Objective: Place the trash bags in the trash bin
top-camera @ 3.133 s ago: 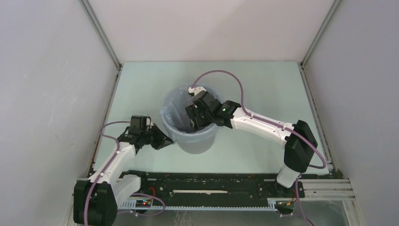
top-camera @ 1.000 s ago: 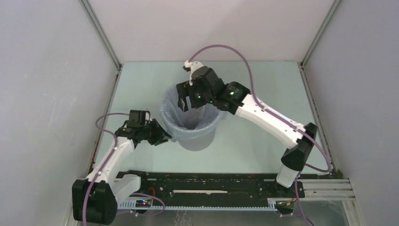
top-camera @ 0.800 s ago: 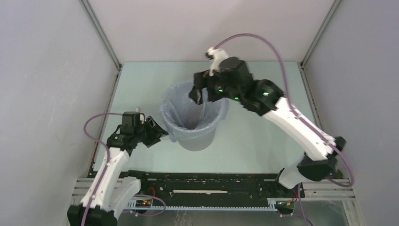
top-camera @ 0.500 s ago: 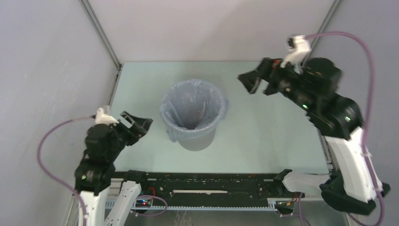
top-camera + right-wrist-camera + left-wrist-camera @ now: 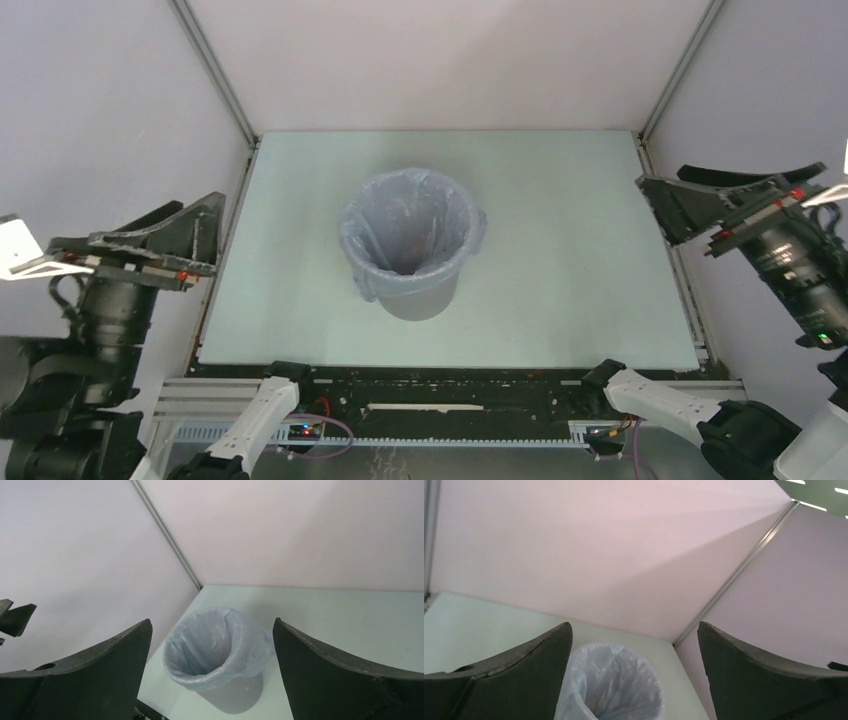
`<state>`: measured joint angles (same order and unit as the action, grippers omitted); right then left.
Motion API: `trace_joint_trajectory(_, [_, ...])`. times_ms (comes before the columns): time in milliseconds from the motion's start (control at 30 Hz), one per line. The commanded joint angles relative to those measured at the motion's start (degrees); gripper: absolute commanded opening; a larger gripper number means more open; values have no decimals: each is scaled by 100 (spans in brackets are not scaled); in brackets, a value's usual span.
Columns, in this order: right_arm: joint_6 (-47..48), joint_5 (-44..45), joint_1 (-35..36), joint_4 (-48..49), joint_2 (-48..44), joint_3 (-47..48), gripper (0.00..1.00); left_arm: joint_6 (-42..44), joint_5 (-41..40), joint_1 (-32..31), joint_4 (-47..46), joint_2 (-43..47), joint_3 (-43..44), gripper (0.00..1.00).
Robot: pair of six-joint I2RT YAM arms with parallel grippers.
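The grey trash bin (image 5: pixel 418 301) stands upright in the middle of the pale green table (image 5: pixel 560 280). The pale-blue trash bag (image 5: pixel 408 218) lines it, its crinkly edge folded out over the rim, with a flap hanging at the right. From the left wrist view I see the bag (image 5: pixel 611 685) between and far beyond my fingers (image 5: pixel 524 672). The right wrist view shows bag (image 5: pixel 215 645) and bin (image 5: pixel 235 697) from the other side. My left gripper (image 5: pixel 205 235) is open and empty, raised at the left wall. My right gripper (image 5: pixel 660 210) is open and empty, raised at the right wall.
White walls with aluminium corner posts (image 5: pixel 215 75) close in the table on three sides. A black rail (image 5: pixel 440 385) with the arm bases runs along the near edge. A tip of the left gripper (image 5: pixel 15 620) shows at the left edge of the right wrist view.
Both arms have drawn back from the bin, up and out to the side walls. Both grippers have opened. The bag has stayed in the bin.
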<state>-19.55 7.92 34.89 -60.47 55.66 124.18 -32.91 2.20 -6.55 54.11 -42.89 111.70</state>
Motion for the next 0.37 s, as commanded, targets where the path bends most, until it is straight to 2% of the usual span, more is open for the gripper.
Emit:
trace_joint_trajectory(0, [111, 353, -27, -382, 110, 324, 100, 599, -395, -18, -10, -195, 482, 100])
trace_joint_trajectory(333, [-79, 371, -27, -605, 291, 237, 100, 639, -433, -14, -139, -184, 363, 100])
